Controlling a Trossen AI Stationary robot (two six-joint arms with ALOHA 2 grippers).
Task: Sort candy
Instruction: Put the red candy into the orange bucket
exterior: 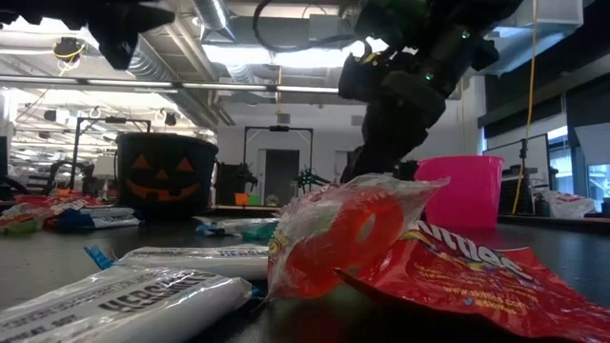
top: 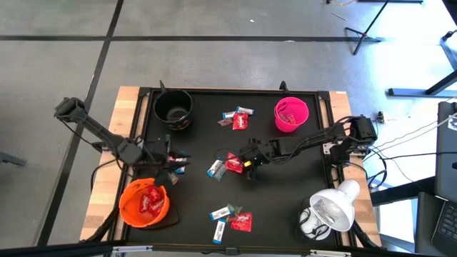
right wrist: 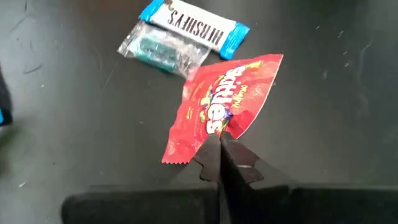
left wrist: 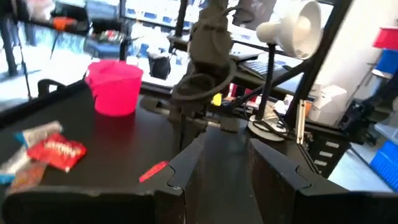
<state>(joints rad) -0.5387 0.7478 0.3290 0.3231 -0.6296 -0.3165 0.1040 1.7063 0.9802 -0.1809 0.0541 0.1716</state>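
Note:
A red Skittles pack (right wrist: pixel 214 106) is at the table's middle (top: pixel 232 163), and my right gripper (right wrist: pixel 219 142) is shut on it. Beside the pack lie a blue-and-white Hershey's bar (right wrist: pixel 193 25) and a clear-wrapped teal sweet (right wrist: pixel 163 53). More candy lies in a far group (top: pixel 239 118) and a near group (top: pixel 232 218). My left gripper (top: pixel 177 163) is level beside the orange bowl (top: pixel 145 202). Its fingers (left wrist: pixel 186 168) are apart, and only dark table shows between them. My right gripper pinches the red pack by one edge (right wrist: pixel 229 124), between its two fingertips only. The fingers slant down from the table's right side. The rest of the pack spreads out flat beyond them. I cannot tell whether its far corner still rests on the table.
The orange bowl holds red candy. A black pumpkin-face bowl (top: pixel 173 111) stands at the far left and a pink bowl (top: pixel 290 114) at the far right. A white lamp (top: pixel 328 210) stands at the near right corner. Bare black table lies between the candy groups.

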